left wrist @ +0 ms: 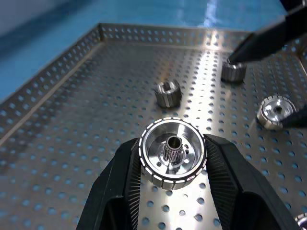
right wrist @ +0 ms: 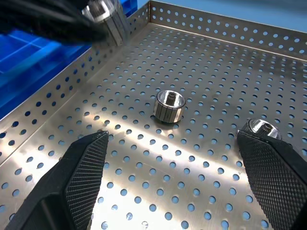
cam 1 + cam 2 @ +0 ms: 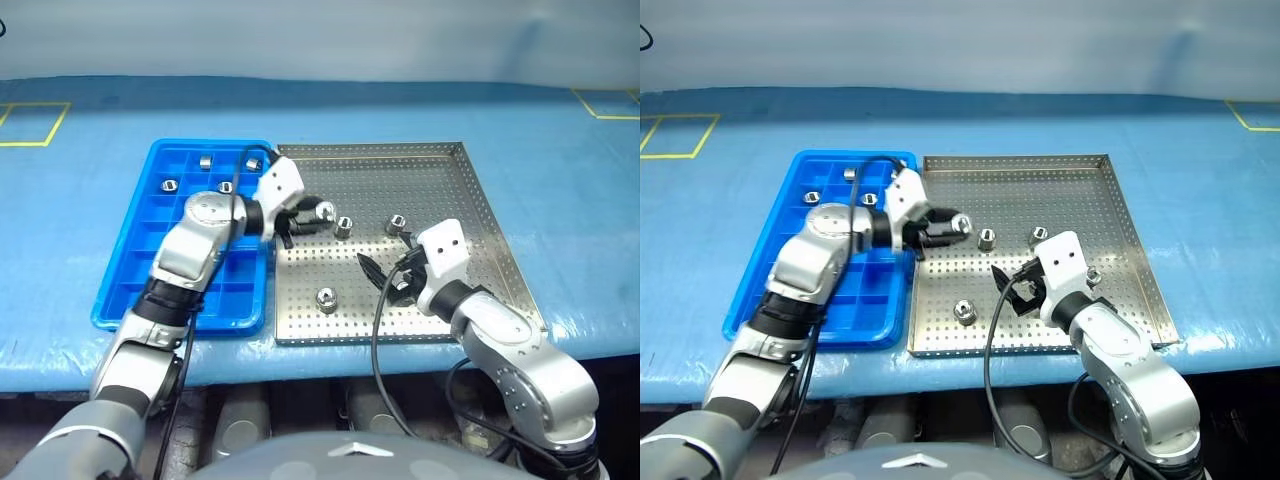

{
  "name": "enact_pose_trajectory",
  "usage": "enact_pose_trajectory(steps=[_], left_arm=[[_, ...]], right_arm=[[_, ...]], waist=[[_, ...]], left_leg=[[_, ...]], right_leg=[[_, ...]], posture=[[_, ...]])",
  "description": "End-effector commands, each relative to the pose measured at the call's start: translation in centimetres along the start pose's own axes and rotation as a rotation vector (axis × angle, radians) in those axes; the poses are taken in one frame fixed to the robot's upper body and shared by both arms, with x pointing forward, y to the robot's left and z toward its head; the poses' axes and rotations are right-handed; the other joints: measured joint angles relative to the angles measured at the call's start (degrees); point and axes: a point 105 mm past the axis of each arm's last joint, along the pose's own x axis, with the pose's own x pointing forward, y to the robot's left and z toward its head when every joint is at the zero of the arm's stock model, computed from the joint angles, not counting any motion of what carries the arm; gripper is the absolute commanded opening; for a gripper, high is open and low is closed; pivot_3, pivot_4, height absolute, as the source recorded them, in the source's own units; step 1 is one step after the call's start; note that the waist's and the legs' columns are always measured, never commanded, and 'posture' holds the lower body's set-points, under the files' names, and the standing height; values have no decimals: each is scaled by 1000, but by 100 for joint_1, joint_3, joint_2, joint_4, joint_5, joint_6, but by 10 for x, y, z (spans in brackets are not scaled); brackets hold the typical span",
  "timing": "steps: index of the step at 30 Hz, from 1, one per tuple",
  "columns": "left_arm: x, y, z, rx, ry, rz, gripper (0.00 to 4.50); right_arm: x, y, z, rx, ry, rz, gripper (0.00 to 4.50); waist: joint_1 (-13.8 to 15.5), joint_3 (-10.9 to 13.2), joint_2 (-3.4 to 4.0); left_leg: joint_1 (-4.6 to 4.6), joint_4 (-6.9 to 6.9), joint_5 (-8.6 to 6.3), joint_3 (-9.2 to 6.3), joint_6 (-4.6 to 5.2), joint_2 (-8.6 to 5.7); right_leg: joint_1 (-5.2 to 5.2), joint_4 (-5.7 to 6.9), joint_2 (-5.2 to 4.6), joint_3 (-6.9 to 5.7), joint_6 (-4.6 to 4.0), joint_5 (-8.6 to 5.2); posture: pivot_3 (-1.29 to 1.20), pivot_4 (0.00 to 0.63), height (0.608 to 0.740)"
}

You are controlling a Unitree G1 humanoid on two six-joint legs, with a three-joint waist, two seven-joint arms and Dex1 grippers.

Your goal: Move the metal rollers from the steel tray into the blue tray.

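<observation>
A blue table covering [image 3: 560, 180] lies under both trays, with yellow tape outlines [image 3: 30, 125] marked near its far corners. The blue tray [image 3: 130, 290] sits on the robot's left, its long side just beside the steel tray [image 3: 440, 170], the two rims close together. A black cable [image 3: 378, 320] loops from the right arm over the near part of the steel tray, and another runs along the left forearm.

Four metal rollers already rest in far compartments of the blue tray: one [image 3: 206, 161] and another [image 3: 253, 163] in the far row, and two more [image 3: 168, 185] [image 3: 225, 187] a row nearer. On the perforated floor of the steel tray, loose rollers stand apart from each other: one [image 3: 343, 227] near the middle, one [image 3: 395, 224] further to the right, and one [image 3: 326, 298] toward the near edge.

The left gripper [image 1: 171, 163] pinches a roller [image 1: 172, 152] between its ribbed black fingers [image 1: 127, 177], held clear above the steel tray's floor near the tray's left rim, the hollow toothed centre facing the wrist camera. In the head view this held roller [image 3: 323, 212] sits just right of the blue tray's edge, still over steel.

The right gripper [image 2: 182, 167] hovers low over the steel tray with its fingers [image 2: 81, 172] spread wide and nothing between them; one roller [image 2: 169, 106] stands on the floor ahead of the gap, and another [image 2: 261, 129] lies just beside its other finger
</observation>
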Motion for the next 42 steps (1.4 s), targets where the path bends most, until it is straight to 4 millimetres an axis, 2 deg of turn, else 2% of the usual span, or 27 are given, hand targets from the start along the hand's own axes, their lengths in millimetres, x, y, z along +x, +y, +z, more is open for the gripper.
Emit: enact_pose_trajectory(steps=[1,3,6,12,20,30,33,37,42], left_arm=[[-38,33,9,-23,-29,294,1692],[-62,50,6,-55,-21,469,1692],[-95,63,-2,-111,1,669,1692],[-131,59,-24,-195,68,853,1692],[-141,45,-50,-264,157,908,1692],[-132,42,-76,-339,232,903,1692],[-136,45,-81,-354,252,940,1692],[-151,52,-90,-364,311,1060,1692],[-163,59,-89,-363,301,1162,1692]], right_arm=[[-2,4,10,-10,-45,15,4500],[0,6,10,-9,-43,27,4500],[3,9,10,-13,-41,59,4500],[13,20,13,-21,-41,137,4500],[23,36,17,-36,-47,231,4500],[24,38,17,-34,-48,232,4500],[23,36,16,-31,-47,221,4500],[21,35,15,-26,-45,210,4500],[21,35,14,-24,-45,207,4500]], waist=[[-7,0,0],[-3,1,-1],[37,1,-1],[185,2,-5],[339,3,-8],[404,3,-9],[387,3,-9],[364,3,-10],[338,2,-11]], left_leg=[[0,0,0,-1,0,0],[2,1,0,-3,0,1],[2,1,1,-7,-1,1],[1,1,0,-6,-1,-2],[3,1,1,-9,-2,-2],[3,0,1,-8,-3,-2],[3,0,1,-8,-3,-2],[3,-3,1,-8,-3,-1],[4,-2,1,-8,-3,0]], right_leg=[[0,1,1,-1,0,0],[-1,5,2,-1,1,0],[0,5,2,-5,4,-2],[3,2,-3,-6,1,2],[4,2,-3,-10,-4,4],[4,1,-4,-10,-7,6],[4,1,-3,-10,-8,6],[2,1,-2,-10,-8,6],[2,1,-2,-9,-7,6]], posture=[[-12,150,740],[7,150,740],[41,150,740],[103,150,740],[144,150,740],[121,150,740],[113,150,740],[100,150,740],[99,150,740]])
